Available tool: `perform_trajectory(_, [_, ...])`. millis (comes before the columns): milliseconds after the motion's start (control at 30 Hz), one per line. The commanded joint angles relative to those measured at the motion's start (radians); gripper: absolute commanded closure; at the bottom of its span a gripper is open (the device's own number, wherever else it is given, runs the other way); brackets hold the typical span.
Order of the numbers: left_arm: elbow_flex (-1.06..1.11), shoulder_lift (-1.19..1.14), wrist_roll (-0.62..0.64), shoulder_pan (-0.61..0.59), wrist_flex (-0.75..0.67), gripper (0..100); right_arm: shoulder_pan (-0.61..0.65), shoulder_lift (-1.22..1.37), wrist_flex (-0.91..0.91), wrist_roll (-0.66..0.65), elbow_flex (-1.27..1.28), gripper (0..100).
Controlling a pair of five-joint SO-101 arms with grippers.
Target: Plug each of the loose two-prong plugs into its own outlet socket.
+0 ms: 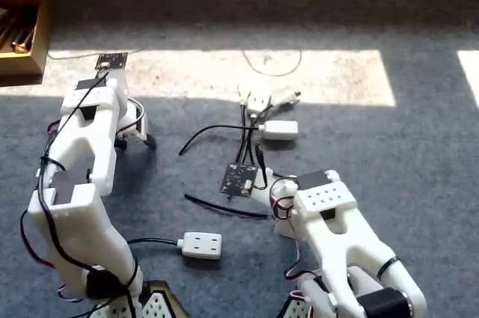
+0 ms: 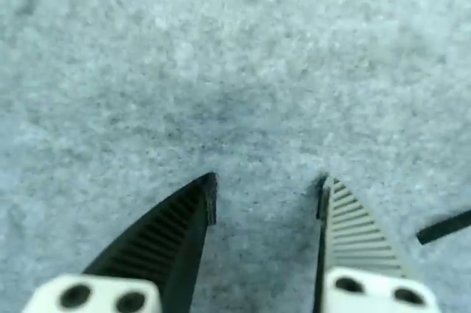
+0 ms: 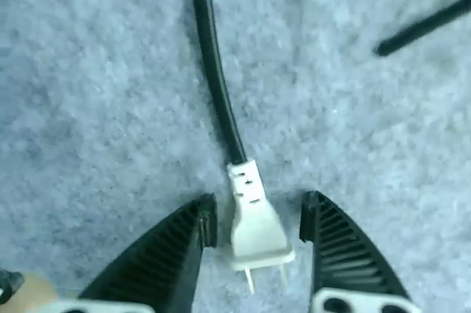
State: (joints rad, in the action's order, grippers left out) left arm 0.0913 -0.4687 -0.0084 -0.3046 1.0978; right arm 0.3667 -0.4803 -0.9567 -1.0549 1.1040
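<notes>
Risks clamping askew on the white two-prong plug [image 3: 254, 228] lying flat on the carpet [image 3: 88, 107] inside the half-open, empty right pincer [image 3: 259, 202], letting the stiff black cord [image 3: 213, 70] twist its prongs off line, with the left pincer [image 2: 267, 180] open and empty too

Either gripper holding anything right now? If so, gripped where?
Nothing is held. The right gripper is open, straddling the white plug at its body without touching it; the left gripper is open over bare carpet.
</notes>
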Motion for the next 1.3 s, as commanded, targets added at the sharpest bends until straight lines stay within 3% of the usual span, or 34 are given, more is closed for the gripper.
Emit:
perform_trajectory(0, [-0.002,0.016,0.017,-0.022,-0.072,79,0.036,0.010,0.054,-0.038,-0.050,80.4])
perform_trajectory(100, [-0.001,0.016,0.017,-0.018,-0.074,79,0.074,0.013,0.068,-0.081,-0.042,81.6])
perform_trajectory(300, [-0.001,0.016,0.015,-0.018,-0.077,79,0.079,0.012,0.070,-0.213,-0.041,99.8])
perform_trajectory(567, [-0.001,0.016,0.015,-0.018,-0.074,79,0.036,0.013,0.068,-0.333,-0.010,98.3])
perform_trajectory(833, [-0.001,0.016,0.015,-0.018,-0.074,79,-0.082,0.013,0.127,-0.338,-0.007,81.5])
perform_trajectory(1267, [-0.001,0.016,0.015,-0.018,-0.072,79,-0.096,0.013,0.137,-0.394,0.015,80.8])
